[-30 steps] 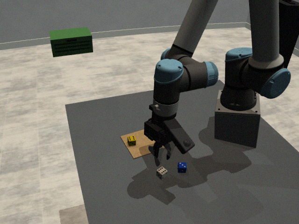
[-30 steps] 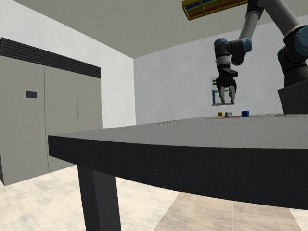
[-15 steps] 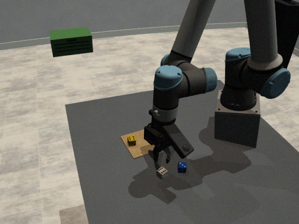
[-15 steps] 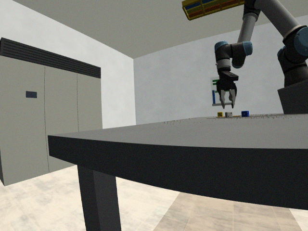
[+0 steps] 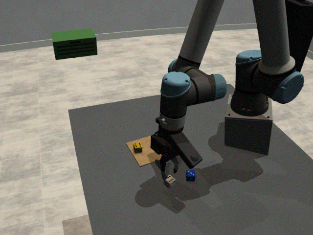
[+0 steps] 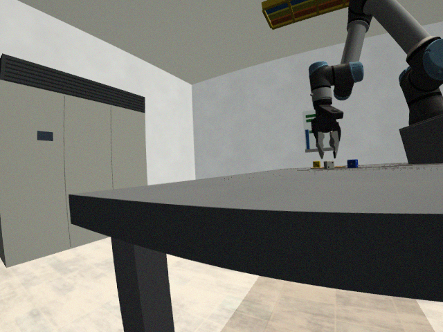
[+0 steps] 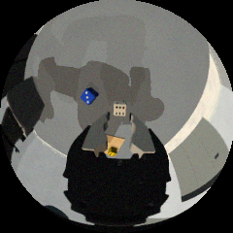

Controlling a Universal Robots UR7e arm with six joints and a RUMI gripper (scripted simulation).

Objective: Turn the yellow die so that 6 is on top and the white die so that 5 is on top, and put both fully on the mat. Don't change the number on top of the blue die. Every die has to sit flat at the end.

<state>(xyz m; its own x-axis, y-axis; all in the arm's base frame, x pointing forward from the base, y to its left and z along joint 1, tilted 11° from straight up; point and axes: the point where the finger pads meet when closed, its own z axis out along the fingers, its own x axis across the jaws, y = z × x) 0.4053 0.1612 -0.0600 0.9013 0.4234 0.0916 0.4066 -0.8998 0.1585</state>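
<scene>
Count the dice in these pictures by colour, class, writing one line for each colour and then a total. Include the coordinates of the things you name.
Yellow die [image 5: 137, 147] [image 6: 316, 164] [image 7: 113, 151]: 1
White die [image 5: 169, 180] [image 6: 329, 164] [image 7: 119, 109]: 1
Blue die [image 5: 190, 175] [image 6: 352, 163] [image 7: 88, 96]: 1
Total: 3

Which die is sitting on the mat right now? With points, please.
The yellow die [image 5: 138, 147] [image 6: 316, 164] [image 7: 113, 151], six on top; the white and blue ones are both off it.
</scene>
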